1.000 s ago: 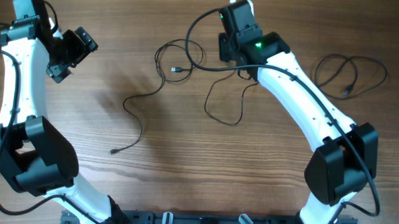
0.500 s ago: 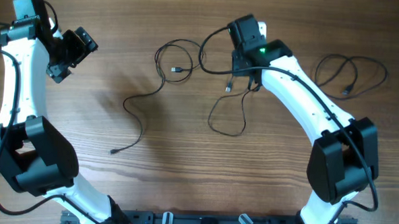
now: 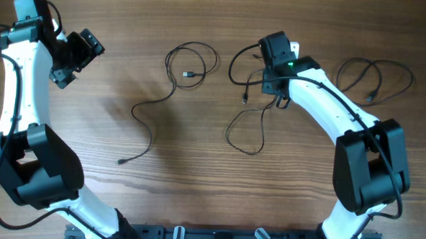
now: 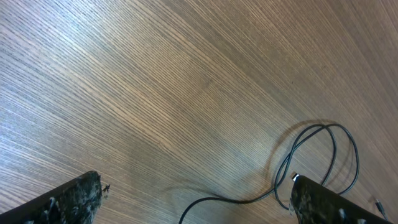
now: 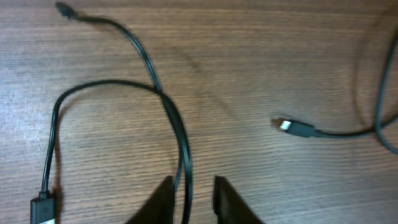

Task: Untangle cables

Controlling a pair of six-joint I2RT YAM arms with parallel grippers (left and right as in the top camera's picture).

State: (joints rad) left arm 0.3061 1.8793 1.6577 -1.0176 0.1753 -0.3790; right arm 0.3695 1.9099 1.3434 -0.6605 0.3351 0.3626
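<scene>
Three separate black cables lie on the wooden table. The left cable [image 3: 174, 56] loops at the back with a tail running to the front left. The middle cable [image 3: 231, 127] curls beneath my right gripper [image 3: 271, 84]. The right cable [image 3: 388, 66] is coiled at the far right. In the right wrist view, my right gripper [image 5: 192, 182] has its jaws slightly apart, and the middle cable [image 5: 180, 134] runs loosely between them, next to the left finger. My left gripper [image 3: 77, 58] hovers wide open at the back left, holding nothing. In the left wrist view, the left cable's loop [image 4: 336, 143] shows beyond that gripper [image 4: 196, 202].
A loose silvery-tipped plug [image 5: 287, 126] lies to the right of the right fingers. Another plug [image 5: 42, 208] sits at the lower left of that view. The arm bases [image 3: 215, 238] stand along the front edge.
My right gripper has moved right and toward the front, pulling the middle cable away from the left cable's loop. Its jaws have parted slightly. The left arm has not moved.
</scene>
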